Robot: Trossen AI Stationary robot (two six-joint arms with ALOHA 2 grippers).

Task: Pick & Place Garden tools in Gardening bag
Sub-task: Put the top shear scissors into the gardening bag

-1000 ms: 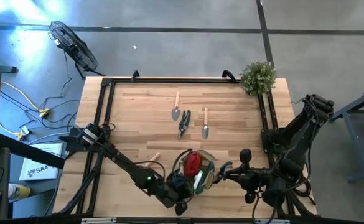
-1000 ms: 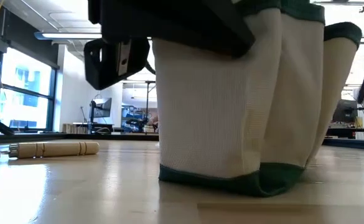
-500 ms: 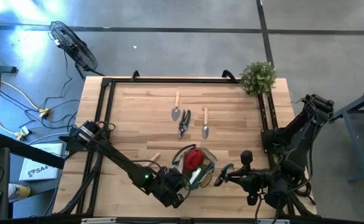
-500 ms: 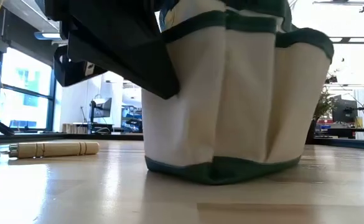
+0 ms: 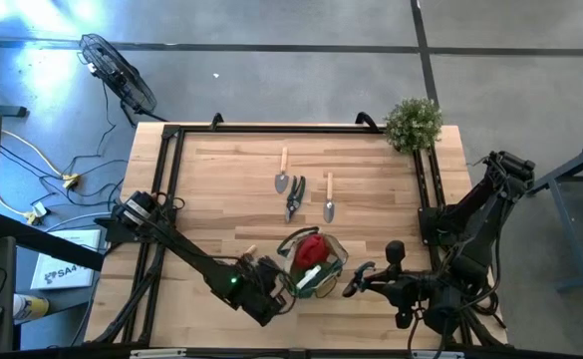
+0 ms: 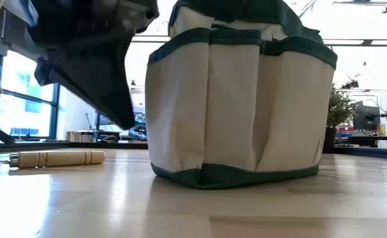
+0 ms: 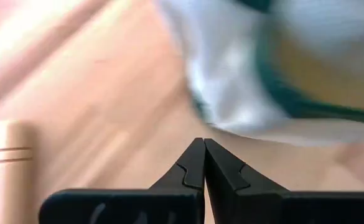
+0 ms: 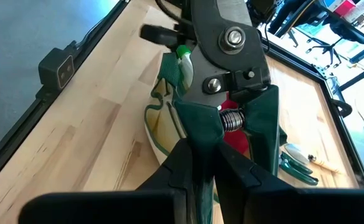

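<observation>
Wooden tabletop (image 5: pixel 221 179): the gardening bag (image 5: pixel 314 261) stands near its front edge, already holding a crumpled red cloth-like thing. My right gripper (image 8: pixel 214 163) is clamped on green-handled pruners (image 8: pixel 231 74); my left gripper (image 7: pixel 204 163) is pinched empty beside the bag. I'd lower the pruners slowly, blades first, over the opening.

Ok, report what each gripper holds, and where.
Right gripper: shut on the green-handled pruners, fingers pinching a green handle just below the spring. Left gripper: shut, empty, beside the gardening bag.
</observation>
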